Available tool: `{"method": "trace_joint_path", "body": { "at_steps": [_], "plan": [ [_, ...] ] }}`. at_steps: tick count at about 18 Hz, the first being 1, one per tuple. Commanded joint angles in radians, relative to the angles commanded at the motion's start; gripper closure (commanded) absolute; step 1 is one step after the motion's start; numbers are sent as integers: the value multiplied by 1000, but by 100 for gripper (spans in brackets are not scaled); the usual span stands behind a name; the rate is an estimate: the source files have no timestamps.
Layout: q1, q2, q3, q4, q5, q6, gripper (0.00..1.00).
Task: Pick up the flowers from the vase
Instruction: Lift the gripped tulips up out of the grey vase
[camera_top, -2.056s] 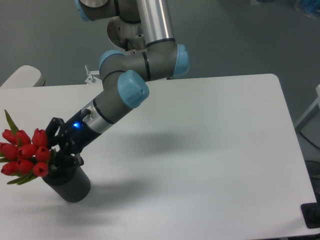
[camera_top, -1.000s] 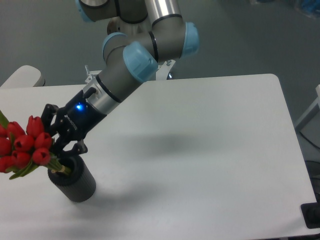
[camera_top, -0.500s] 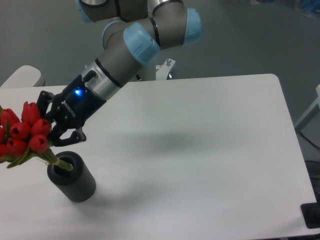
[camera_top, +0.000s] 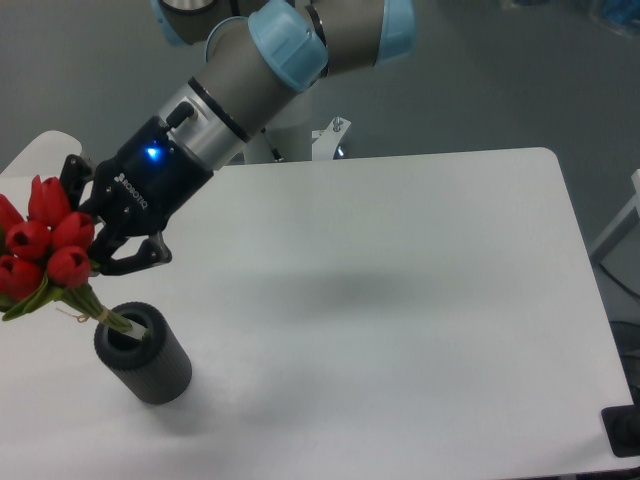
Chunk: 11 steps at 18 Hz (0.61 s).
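Observation:
The flowers (camera_top: 45, 250), a bunch of red tulip buds with green stems, hang at the far left edge of the view. My gripper (camera_top: 92, 262) is shut on the bunch just under the buds. The bound stem ends (camera_top: 110, 320) still dip into the mouth of the vase (camera_top: 145, 352), a short dark grey cylinder standing upright on the white table (camera_top: 400, 300). The bunch tilts up and to the left. Part of the buds is cut off by the frame edge.
The arm reaches down from the top centre of the view, over the table's left half. A metal bracket (camera_top: 330, 135) stands behind the table's far edge. A pale rounded object (camera_top: 35, 150) lies at the far left. The table's right edge runs near x 600.
My gripper has risen and moved slightly left with the flowers in it. The stems have slid most of the way out of the vase. The vase has stayed in place.

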Motion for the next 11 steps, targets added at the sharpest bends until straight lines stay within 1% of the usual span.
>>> {"method": "trace_joint_path", "body": {
  "at_steps": [2,5,6,11],
  "plan": [
    [20,-8,18,0,0,-3,68],
    [50,-35,34,0,3,1,68],
    [64,-52,41,2,3,6,68],
    [138,-144,121,-2,5,72,69]
  ]
}}
